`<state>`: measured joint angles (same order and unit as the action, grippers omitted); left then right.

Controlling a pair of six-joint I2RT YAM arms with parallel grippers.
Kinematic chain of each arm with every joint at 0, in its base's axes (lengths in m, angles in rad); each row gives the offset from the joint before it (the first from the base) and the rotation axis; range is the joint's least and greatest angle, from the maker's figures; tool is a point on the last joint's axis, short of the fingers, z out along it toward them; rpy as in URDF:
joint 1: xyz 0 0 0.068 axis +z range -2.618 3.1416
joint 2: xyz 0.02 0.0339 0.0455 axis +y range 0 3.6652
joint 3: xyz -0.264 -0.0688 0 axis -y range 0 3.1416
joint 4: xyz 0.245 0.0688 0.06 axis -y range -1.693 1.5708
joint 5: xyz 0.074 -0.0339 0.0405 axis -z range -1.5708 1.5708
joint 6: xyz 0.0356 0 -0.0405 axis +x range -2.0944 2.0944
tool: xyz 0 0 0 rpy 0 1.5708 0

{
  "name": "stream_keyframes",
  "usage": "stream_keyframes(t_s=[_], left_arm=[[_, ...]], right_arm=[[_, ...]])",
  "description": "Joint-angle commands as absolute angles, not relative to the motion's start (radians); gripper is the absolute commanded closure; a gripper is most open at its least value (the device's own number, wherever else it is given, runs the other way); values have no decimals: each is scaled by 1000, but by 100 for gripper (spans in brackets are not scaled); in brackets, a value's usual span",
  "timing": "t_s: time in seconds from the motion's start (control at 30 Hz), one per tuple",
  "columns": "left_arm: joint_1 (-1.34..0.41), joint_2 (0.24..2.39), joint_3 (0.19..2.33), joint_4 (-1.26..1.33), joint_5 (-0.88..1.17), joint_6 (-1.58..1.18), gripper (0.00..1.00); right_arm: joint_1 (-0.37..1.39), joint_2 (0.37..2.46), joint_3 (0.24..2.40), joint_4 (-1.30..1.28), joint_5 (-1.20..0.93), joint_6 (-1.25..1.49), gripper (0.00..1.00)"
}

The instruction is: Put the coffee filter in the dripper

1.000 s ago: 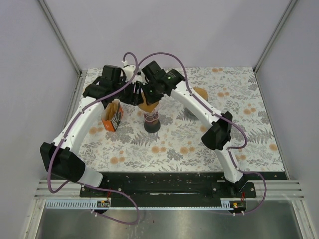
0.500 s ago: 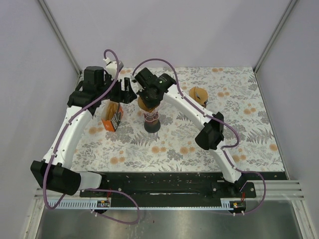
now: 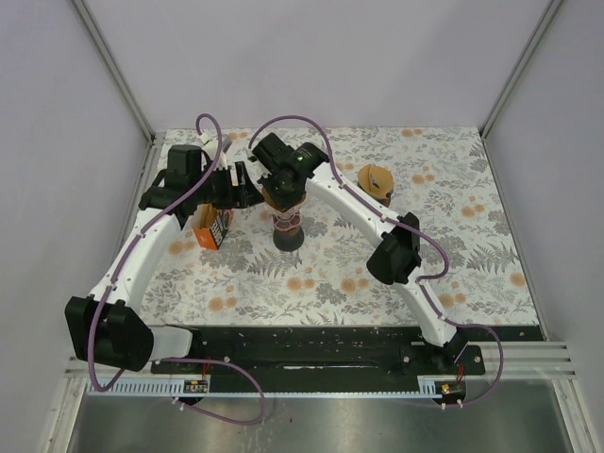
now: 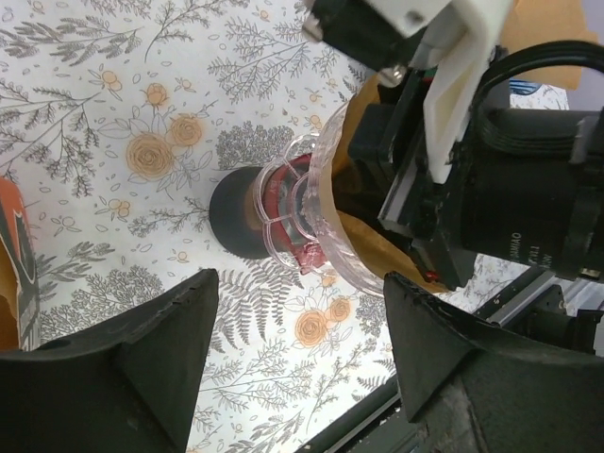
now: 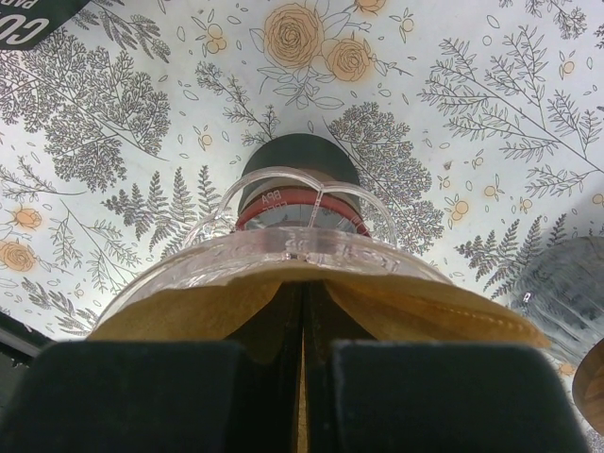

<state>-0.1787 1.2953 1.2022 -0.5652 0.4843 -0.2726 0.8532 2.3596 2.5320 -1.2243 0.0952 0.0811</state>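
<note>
A brown paper coffee filter [image 5: 406, 304] already lies inside the rim of the clear ribbed plastic dripper [image 5: 283, 247] on the floral-patterned table [image 3: 453, 245]. The right tool [image 5: 304, 351] reaches into the dripper, fingers pressed together on the filter's fold, seemingly to seat the cone. The left tool [image 4: 300, 321] hangs beside the dripper, fingers spread wide and holding nothing, apparently about to close at the rim.

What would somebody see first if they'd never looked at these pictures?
The clear dripper on its dark stand, near the middle of the flowery table, with the brown coffee filter inside it. The right fingers pinch the filter from above, and the left fingers hang open beside it.
</note>
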Motion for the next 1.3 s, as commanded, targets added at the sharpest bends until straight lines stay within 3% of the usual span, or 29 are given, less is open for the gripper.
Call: stream_keyframes(t_s=[0.0,0.33,0.8,1.27], left_arm=[[-175,1287,1184,-469,525,-330,27],[-170,1330,1204,-436,540,-370,32],[-170,1399,1189,-439,548,-373,70],[-170,1362,1180,-440,531,-348,76]], right_arm=[[862,2379,2539,-1220,117,64,100],[867,2396,2517,-1220,89,63,100],[870,2381,2529,-1209,18,54,100],[836,2243,2580,-1154,-21,46,100]])
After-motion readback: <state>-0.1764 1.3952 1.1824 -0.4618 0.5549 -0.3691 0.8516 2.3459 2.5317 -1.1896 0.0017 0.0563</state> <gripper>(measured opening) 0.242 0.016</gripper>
